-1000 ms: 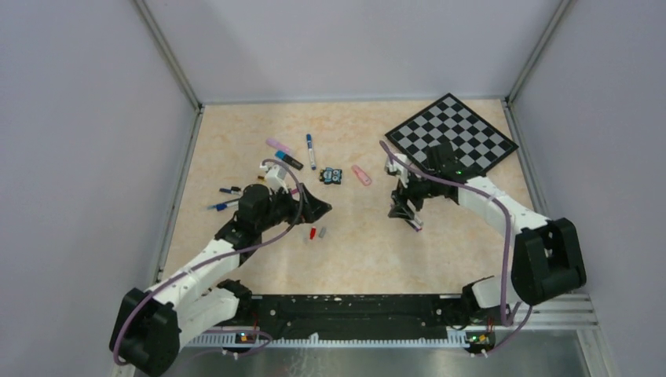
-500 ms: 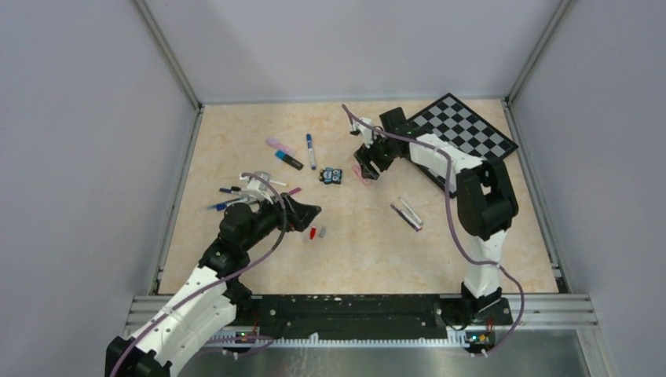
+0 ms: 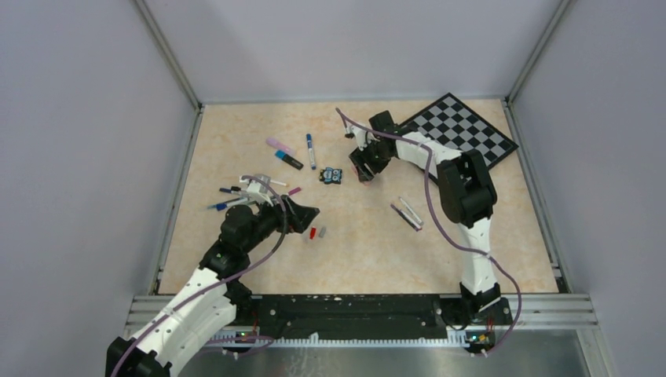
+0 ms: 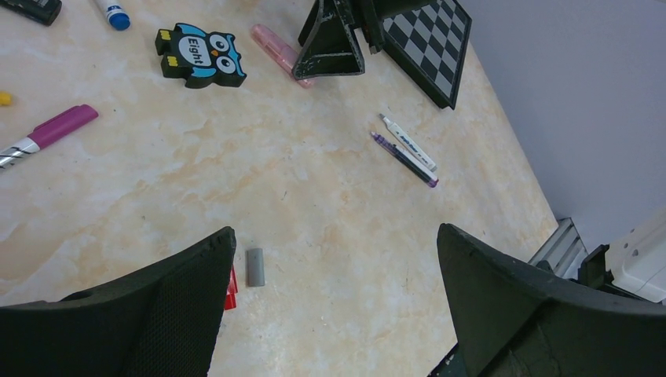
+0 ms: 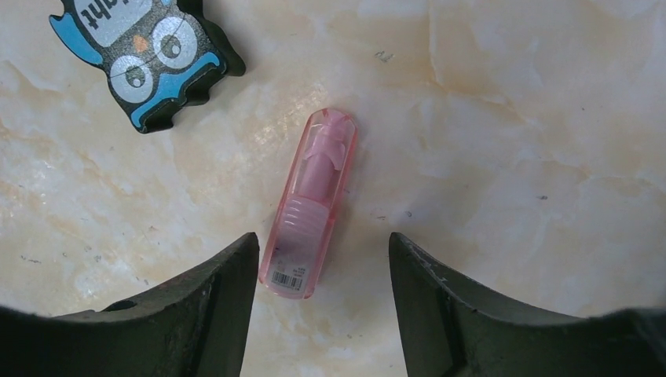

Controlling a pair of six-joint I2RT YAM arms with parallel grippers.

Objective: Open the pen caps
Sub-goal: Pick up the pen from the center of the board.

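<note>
The right tool (image 5: 322, 255) is spread, straddling the pink highlighter (image 5: 314, 196) without contact, presumably aligned to grip its barrel; left tool (image 4: 334, 251) spread wide, empty.

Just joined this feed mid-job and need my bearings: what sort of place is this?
Probably a lab robot test cell: plain grey walls joined by aluminium rails, a marble-patterned tabletop, and a chessboard lying in the far right corner.

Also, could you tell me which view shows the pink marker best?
Right wrist view: the pink marker lies large and whole between the jaws. Left wrist view shows it small, partly behind the right gripper; from above that gripper hides it.
</note>
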